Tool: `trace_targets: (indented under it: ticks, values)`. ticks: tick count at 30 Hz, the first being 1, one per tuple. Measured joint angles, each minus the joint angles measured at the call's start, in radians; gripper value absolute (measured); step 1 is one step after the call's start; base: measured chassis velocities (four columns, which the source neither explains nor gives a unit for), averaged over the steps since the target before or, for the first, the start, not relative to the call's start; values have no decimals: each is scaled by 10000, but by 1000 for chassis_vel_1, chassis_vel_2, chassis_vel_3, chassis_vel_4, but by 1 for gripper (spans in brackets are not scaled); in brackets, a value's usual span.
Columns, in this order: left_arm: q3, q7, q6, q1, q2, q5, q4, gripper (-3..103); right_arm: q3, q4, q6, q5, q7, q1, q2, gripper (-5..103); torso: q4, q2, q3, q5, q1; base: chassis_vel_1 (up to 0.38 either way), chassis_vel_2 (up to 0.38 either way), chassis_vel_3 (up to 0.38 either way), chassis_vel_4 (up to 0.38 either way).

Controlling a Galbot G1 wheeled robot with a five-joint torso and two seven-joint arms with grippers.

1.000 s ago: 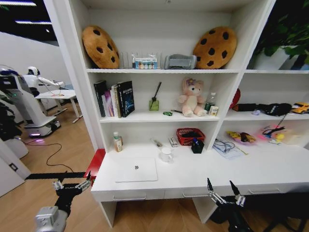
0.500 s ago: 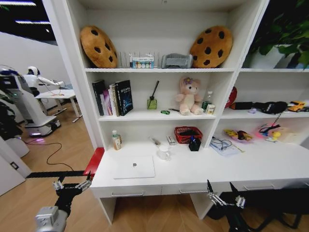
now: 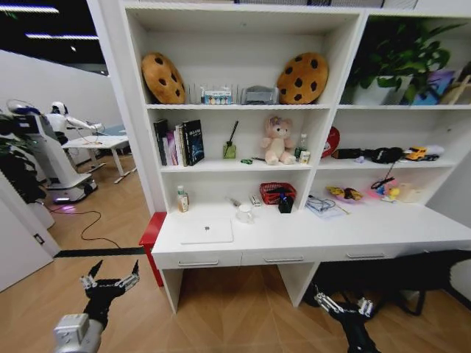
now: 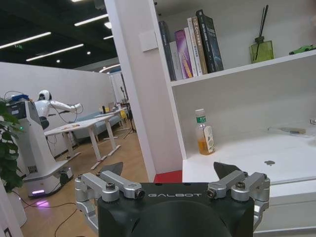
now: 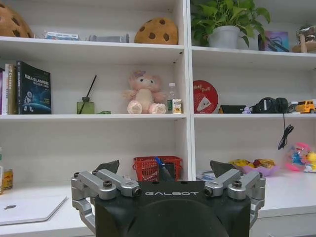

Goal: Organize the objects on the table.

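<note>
The long white table (image 3: 316,239) stands under a shelf wall, apart from both arms. On its left part lies a thin silver laptop (image 3: 207,230), shut, with a small clear bottle (image 3: 181,198) behind it. A white cup (image 3: 244,213) and a red basket (image 3: 277,193) stand mid-table, and a yellow packet (image 3: 340,193) lies further right. My left gripper (image 3: 112,278) hangs open over the floor, left of the table's front. My right gripper (image 3: 342,301) is open, low before the table's knee space. From the left wrist I see the bottle (image 4: 203,132) and the laptop (image 4: 269,162) beyond the open gripper (image 4: 168,169).
A red box (image 3: 150,237) stands on the floor at the table's left end. Another white robot (image 3: 45,151) and a small grey-white table (image 3: 96,143) are at the far left, with a cable (image 3: 88,224) on the wooden floor. A pink teddy bear (image 3: 277,140) sits on the shelf.
The whole head view has shifted: the desk and shelves now look smaller and farther, with more floor showing, so the camera has backed away. Both grippers keep their open pose.
</note>
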Motion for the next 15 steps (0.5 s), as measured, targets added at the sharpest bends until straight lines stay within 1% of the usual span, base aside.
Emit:
trace_targets:
  ticks: [2, 3, 4, 5, 7, 9, 10, 11, 12, 13, 14, 15]
  values:
    - [-1, 0, 0, 2, 0, 0, 0, 100, -19, -51, 48, -32, -6, 12, 0, 100, 0, 1, 0, 0, -1, 350, -288, -314, 314]
    - [0, 0, 0, 2, 0, 0, 0, 100, -18, -108, 73, -59, -5, 30, -1, 100, -1, 2, -1, 7, -5, 350, -288, -333, 298]
    - [-2, -2, 0, 3, 0, 0, 0, 100, -12, -205, 81, -116, 0, 67, -1, 100, 3, 5, -2, 5, -7, 227, -238, -333, 228]
    - [-1, -1, 0, 4, 0, 0, 0, 100, 24, -384, 82, -216, 0, 115, -2, 100, 6, 4, -2, -7, -6, 139, -61, -197, 228]
    - [-1, -2, 0, 3, 0, 0, 0, 100, 69, -709, 67, -337, -29, 191, -16, 100, 1, 5, -3, -1, -7, 139, -35, -169, 175]
    - [-1, -2, 0, 1, 0, 0, 0, 100, 59, -1516, -215, -346, -97, 310, -51, 100, -3, 5, -2, 2, -6, 21, -12, -114, 39]
    - [-1, -2, 0, 1, 0, 0, 0, 100, 59, -1516, -215, -346, -97, 310, -51, 100, -3, 5, -2, 2, -6, 21, -17, -88, 39]
    - [0, 0, 0, -1, 0, 0, 0, 100, 6, -1965, -441, -320, -139, 344, -66, 100, -8, 1, 1, 2, -3, 0, 0, 0, 0]
    - [0, 2, 0, -1, 0, 0, 0, 100, -74, -2654, -696, -350, -319, 435, -92, 100, -6, -1, 2, 7, 3, -86, -53, -3, -36]
    - [0, 2, 0, -1, 0, 0, 0, 100, -230, -3478, -732, -504, -570, 585, -117, 100, -2, -3, 2, 1, 7, -86, 35, 73, -36]
    - [0, 2, 0, -1, 0, 0, 0, 100, -230, -3478, -732, -504, -570, 585, -117, 100, -2, -3, 2, 1, 7, -86, 35, 73, -36]
    - [0, 0, 0, 0, 0, 0, 0, 100, -432, -4464, -665, -732, -863, 782, -122, 100, -1, -6, 5, 2, 12, -76, 35, 111, -32]
